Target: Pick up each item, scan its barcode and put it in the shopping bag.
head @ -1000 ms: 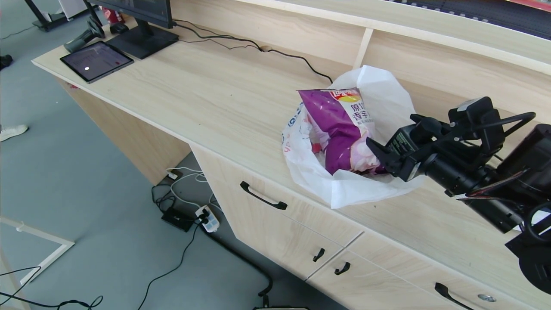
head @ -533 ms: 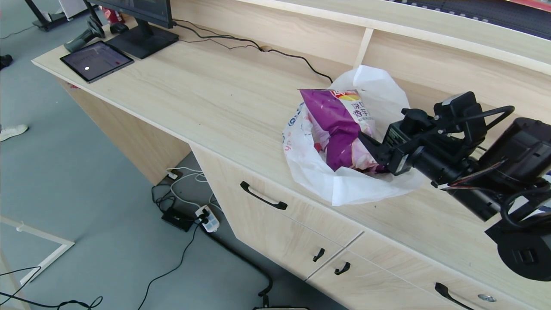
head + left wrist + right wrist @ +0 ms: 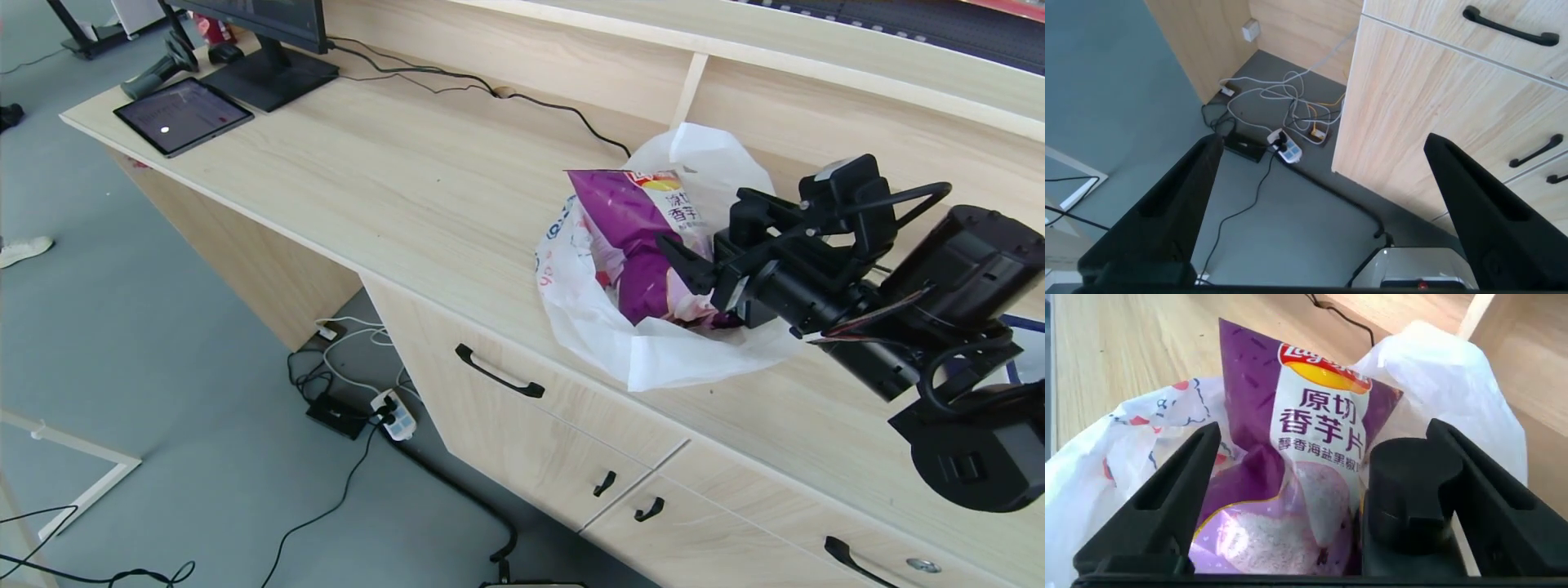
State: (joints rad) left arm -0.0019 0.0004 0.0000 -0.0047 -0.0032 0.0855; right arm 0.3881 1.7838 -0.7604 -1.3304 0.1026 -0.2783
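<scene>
Snack packet (image 3: 633, 237) first: it sits in the shopping bag (image 3: 669, 359), lower end sunk among the white plastic, top seal poking well clear of the rim.

Your right hand (image 3: 1324, 429) is at the mouth of the shopping bag with its fingers spread wide. They flank the packet's lower half without clamping it, so the packet looks to be resting on the bag and its contents, not on you. I judge the hand is level with the bag's mouth because that is the natural place to let go of the packet.

The packet's long axis runs from the sunken end near your hand up toward the far side of the shopping bag. It leans rather than stands, with a crease across the middle and the printed face turned upward. It probably rides high because the bag is slumped open on the worktop (image 3: 408, 188) and offers little depth.

Your left hand (image 3: 1323, 140) hangs well away from the shopping bag, down in front of the drawer fronts (image 3: 1437, 98) above the floor cables (image 3: 1290, 122), fingers apart and holding nothing — parked out of the way, I would say.

Far along the worktop from the shopping bag lie a tablet (image 3: 181, 114) and what looks like a handheld scanner (image 3: 159, 69).
</scene>
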